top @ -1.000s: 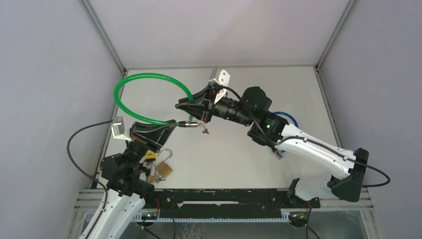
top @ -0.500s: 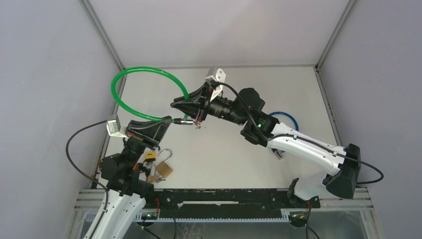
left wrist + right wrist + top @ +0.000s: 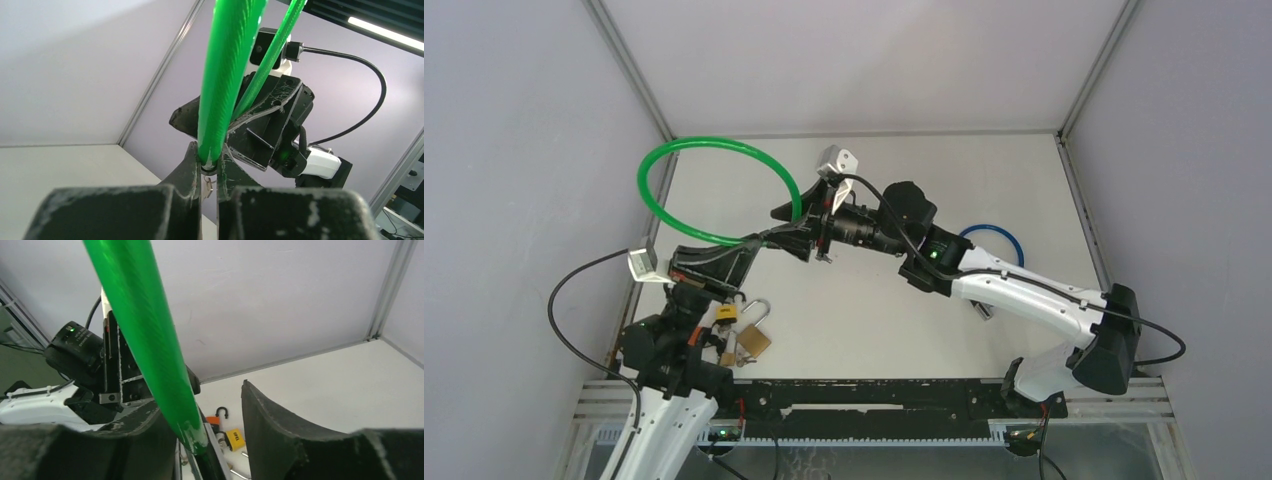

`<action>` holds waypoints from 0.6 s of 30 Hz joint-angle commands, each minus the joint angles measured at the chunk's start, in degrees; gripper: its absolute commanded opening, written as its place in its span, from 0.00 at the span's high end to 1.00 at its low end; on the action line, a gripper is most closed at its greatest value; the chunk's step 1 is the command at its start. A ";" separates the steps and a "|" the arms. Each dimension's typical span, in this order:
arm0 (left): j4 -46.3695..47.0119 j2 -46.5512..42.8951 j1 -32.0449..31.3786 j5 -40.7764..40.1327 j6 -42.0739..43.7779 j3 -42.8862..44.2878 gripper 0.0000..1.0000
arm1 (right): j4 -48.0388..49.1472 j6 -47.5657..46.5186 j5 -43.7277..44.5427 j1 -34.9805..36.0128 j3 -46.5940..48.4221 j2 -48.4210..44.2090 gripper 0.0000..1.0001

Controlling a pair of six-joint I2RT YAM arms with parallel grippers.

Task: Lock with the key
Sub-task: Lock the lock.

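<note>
The right gripper (image 3: 207, 407) is now standing open, its jaws having spread off the green cable lock (image 3: 715, 146) running between them. The left gripper (image 3: 210, 159) is still clamping the cable's end, with a small key (image 3: 207, 186) dangling just beneath it.

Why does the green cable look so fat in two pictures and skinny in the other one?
Left wrist view: the green cable runs right past the lens, so it looks fat. Right wrist view: the same, with a glossy streak on it. Top external view: it is far away, thin and sharp.
</note>
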 commanded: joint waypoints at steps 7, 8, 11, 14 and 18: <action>4.06 -2.08 0.60 -0.38 2.45 -1.31 1.00 | -8.14 -3.66 -7.10 -1.61 4.17 -5.27 0.04; 3.92 -2.10 0.61 -0.40 2.46 -1.44 1.00 | -8.24 -3.73 -7.36 -1.95 4.43 -5.90 0.03; 3.81 -2.25 0.61 -0.27 2.46 -1.73 1.00 | -7.86 -4.50 -6.81 -2.58 4.61 -7.54 0.04; 3.48 -2.28 0.66 -0.29 2.39 -1.82 1.00 | -7.86 -5.36 -6.99 -2.67 5.53 -8.06 0.14; 3.46 -2.41 0.65 -0.39 2.12 -1.82 1.00 | -7.91 -5.52 -6.99 -2.72 6.94 -7.42 0.40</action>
